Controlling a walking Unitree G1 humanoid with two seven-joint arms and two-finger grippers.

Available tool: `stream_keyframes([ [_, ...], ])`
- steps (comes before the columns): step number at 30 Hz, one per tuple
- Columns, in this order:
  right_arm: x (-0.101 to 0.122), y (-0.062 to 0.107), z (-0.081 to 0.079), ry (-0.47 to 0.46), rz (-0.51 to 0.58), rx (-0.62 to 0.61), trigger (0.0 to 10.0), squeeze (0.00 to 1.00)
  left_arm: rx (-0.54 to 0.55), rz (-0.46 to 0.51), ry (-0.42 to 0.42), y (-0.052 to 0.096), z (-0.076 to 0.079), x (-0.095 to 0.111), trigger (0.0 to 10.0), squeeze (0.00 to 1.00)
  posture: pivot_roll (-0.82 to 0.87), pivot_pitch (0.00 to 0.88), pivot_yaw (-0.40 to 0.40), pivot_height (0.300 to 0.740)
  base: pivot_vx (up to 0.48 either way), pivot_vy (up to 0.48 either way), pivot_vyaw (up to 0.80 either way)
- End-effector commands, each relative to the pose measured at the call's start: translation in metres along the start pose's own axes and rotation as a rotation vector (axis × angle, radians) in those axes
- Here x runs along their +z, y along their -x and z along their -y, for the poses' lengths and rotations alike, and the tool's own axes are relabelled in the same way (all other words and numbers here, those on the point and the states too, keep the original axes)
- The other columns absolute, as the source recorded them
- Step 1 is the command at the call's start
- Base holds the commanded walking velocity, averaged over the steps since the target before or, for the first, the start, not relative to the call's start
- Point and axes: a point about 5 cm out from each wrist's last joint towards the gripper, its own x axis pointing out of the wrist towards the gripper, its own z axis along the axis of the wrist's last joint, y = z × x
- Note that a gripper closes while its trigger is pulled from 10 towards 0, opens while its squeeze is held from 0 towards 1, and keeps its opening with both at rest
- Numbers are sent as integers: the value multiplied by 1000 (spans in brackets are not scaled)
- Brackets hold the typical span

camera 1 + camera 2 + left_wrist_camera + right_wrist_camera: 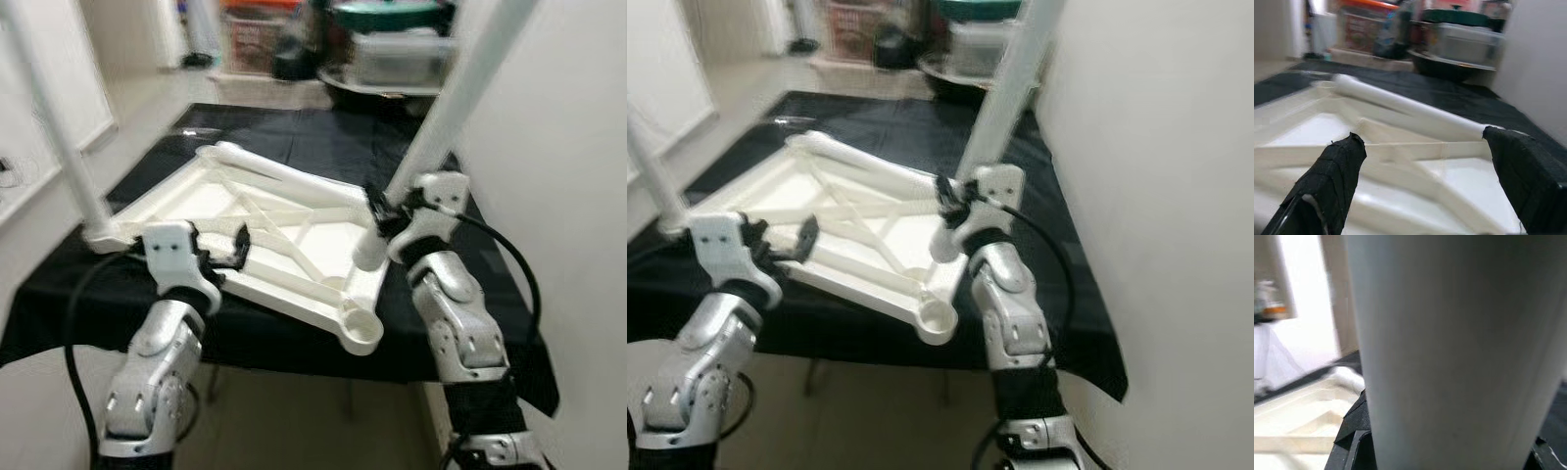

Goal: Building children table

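- The white top (265, 235) lies upside down on the black bench (59, 294), ribs up. All places below are told from this top.
- The corner nearest the robot has a round hole (361, 328). No leg is in it yet.
- The left gripper (211, 257) hovers at the near edge of the top. Its fingers (1334, 171) are apart and hold nothing.
- The right gripper (390, 209) is at the right corner of the top. Its fingers are clamped on a white leg (446, 108).
- That leg stands up tall and leans a bit, its top tipped toward the wall. Its long axis runs from its low end (370, 250), which hangs in the air over the top's right edge, up and away from the robot.
- I think the step in hand is bringing this leg to the empty hole in the corner nearest the robot. The low end is not in yet.
- The next move likely needs the leg stood straight over the corner and pushed or turned down. The left gripper could press the top so it does not slide.
- At the left corner another leg (54, 127) stands up, leaning a little.
- At the far edge a loose leg (284, 174) lies flat. Its long axis runs along that far edge.
- Past the bench, far from the top, there are bins (392, 49) on the floor, all blurry.
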Motion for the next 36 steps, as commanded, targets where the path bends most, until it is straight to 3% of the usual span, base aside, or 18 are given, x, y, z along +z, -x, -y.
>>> stream_keyframes([
  [1, 3, -1, -1, -4, 19, -1, 10000, 0, -7, -21, -9, 1, 0, -4, 10000, 0, 63, 35, -31, 740, 274, 0, 0],
  [17, 5, 0, 6, -21, 28, 7, 10000, 0, -20, -32, -2, 3, 2, -6, 10000, 0, 61, 28, -24, 740, 17, 0, 0],
  [26, 0, 4, 19, -172, -50, 312, 10000, 0, -156, -84, 21, 17, 15, -17, 10000, 0, 64, 39, -25, 740, 0, 0, 0],
  [36, 6, 7, 44, -233, -106, 494, 10000, 0, -277, -130, 69, 33, 27, -21, 10000, 0, 72, 64, -25, 740, 0, 0, 0],
])
